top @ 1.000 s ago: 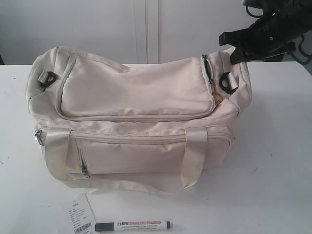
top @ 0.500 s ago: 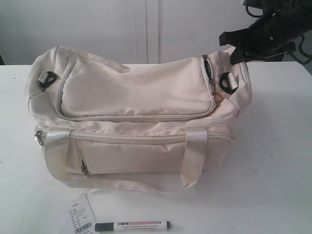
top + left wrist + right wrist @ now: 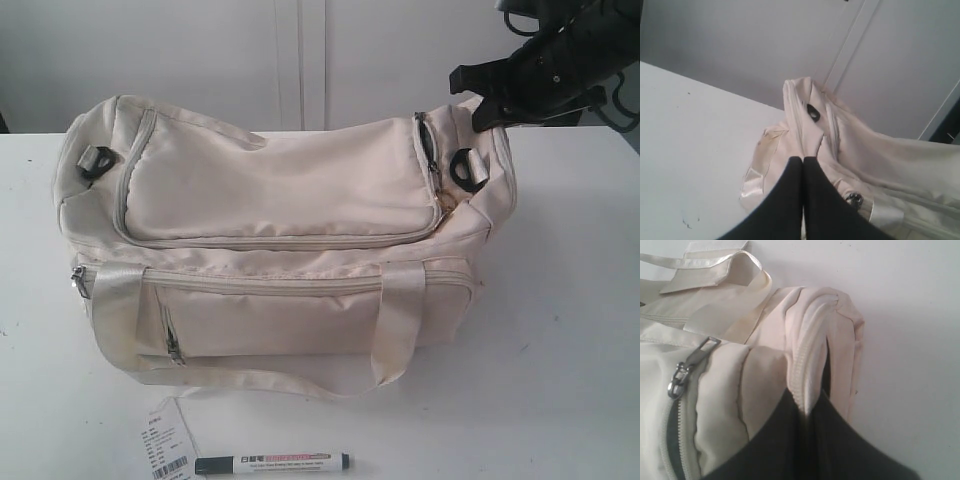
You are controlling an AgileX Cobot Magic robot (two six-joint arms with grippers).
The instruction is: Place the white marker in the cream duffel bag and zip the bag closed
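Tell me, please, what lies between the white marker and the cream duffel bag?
In the exterior view, only bare table; a paper tag sits by the white marker.

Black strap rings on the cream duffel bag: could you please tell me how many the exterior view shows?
2. One black strap ring sits at the left end of the cream duffel bag, the other at its right end. More may be hidden behind.

The cream duffel bag [image 3: 280,230] lies mid-table [image 3: 560,380], the white marker [image 3: 272,463] before it, a paper tag [image 3: 166,445] just beside the marker's left end, the right hand [image 3: 483,118] on the bag's right end.
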